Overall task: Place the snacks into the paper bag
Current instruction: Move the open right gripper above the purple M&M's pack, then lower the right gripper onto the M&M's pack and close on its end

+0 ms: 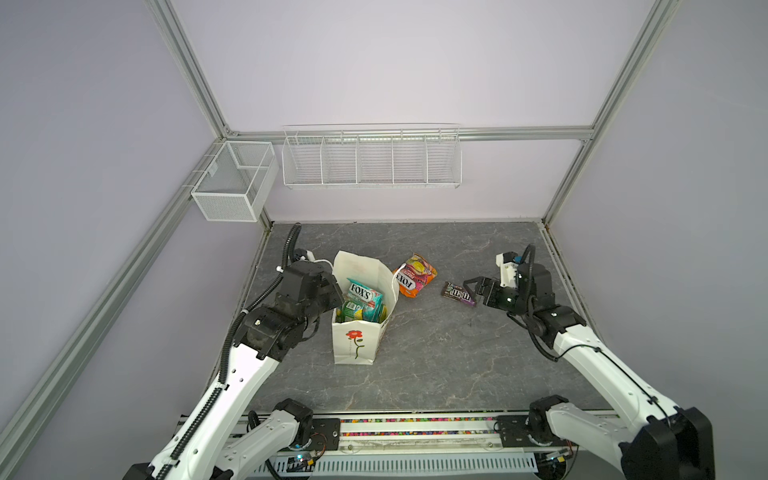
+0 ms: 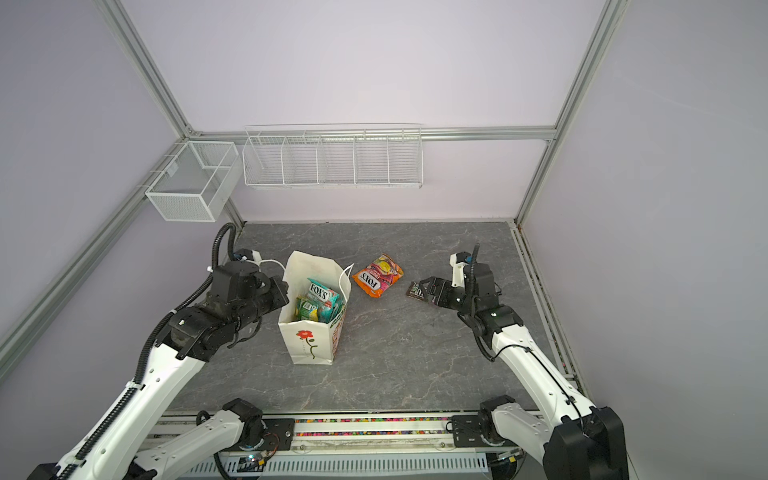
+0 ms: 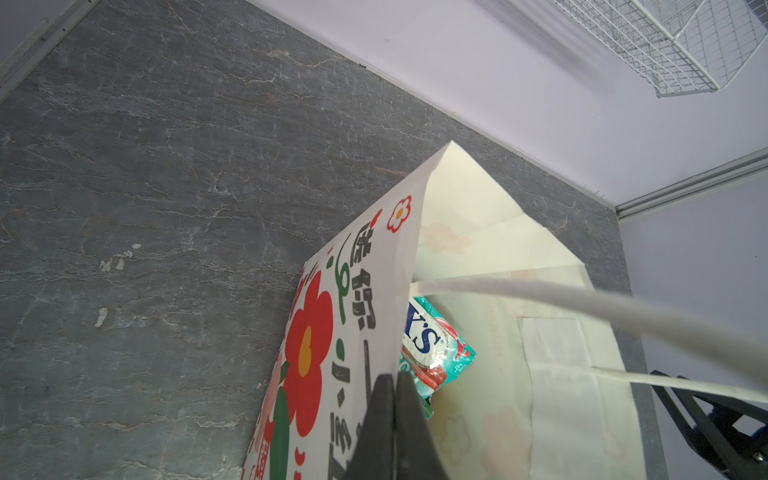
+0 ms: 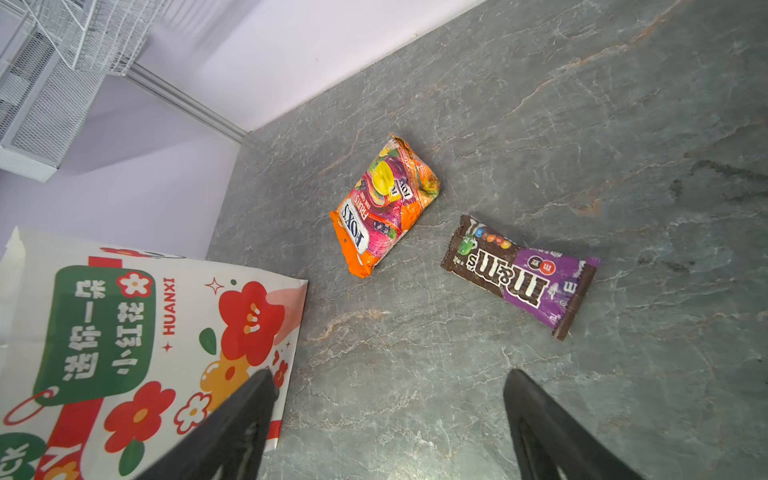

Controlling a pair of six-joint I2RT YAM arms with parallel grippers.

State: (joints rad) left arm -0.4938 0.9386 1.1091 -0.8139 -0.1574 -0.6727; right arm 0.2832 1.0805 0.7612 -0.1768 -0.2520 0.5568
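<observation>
A: The left gripper has its jaws pressed together on the rim of the paper bag, pinching one wall at the top edge. The left wrist view shows the paper caught between the two dark fingers.

B: Noted. Bag posture?

A: Upright on the table, mouth open. Just past the pinching fingertips, inside the bag, is a teal packet marked FOX'S. A green packet sits beside it, deeper in. A white cord handle leaves the pinched wall just ahead of the fingertips and stretches across the mouth.

B: And the right gripper?

A: Jaws spread wide, nothing between them. A purple packet lies flat on the table just ahead of the fingertips, nearer one finger than the other. It touches neither finger in the right wrist view. In both top views the fingers sit right at the packet's near end, but the gripper is well above the table.

B: Anything else outside the bag?

A: An orange packet, also FOX'S, lies flat on the table, farther out from the right gripper than the purple packet, with a gap between the two. It lies near the bag's side and apart from it in the right wrist view. The bag stands well apart from the right gripper, beyond the orange packet.
</observation>
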